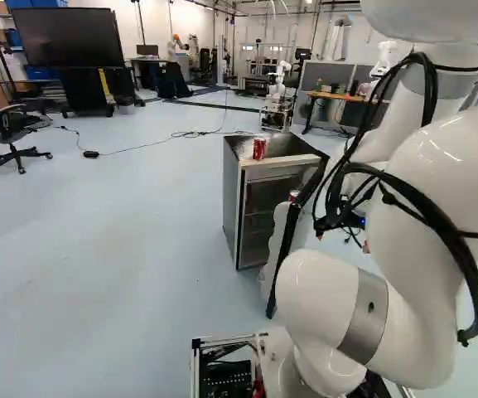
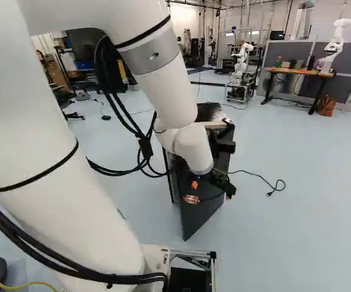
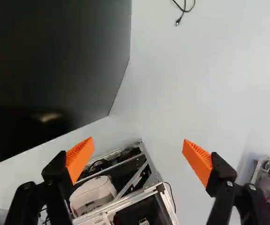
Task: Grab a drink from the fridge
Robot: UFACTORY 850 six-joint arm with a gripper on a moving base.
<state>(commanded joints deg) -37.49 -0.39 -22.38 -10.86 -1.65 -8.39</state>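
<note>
Red and upright, a can [image 1: 259, 149] was seen on top of the fridge [image 1: 255, 207], beyond the end effector [image 1: 343, 240] as viewed from the base. Part of a second red can [image 1: 293, 196] was visible at the fridge door [image 2: 201, 210], also beyond the end effector; how much of it was hidden could not be told.

The door had been swung open, and its dark outer face was presented just beside the end effector. Whether the two were touching could not be made out. The end effector was pointed down toward the floor [image 3: 191, 93], and its fingers were held wide apart, with orange pads [image 3: 81, 157] facing each other across the gap.

In the wrist view, part of the base's metal frame [image 3: 146, 164] was framed between the fingers, with a white rounded device [image 3: 91, 193] carried in it. Ahead of the fingers, a black cable [image 3: 185, 9] was laid on the floor.
</note>
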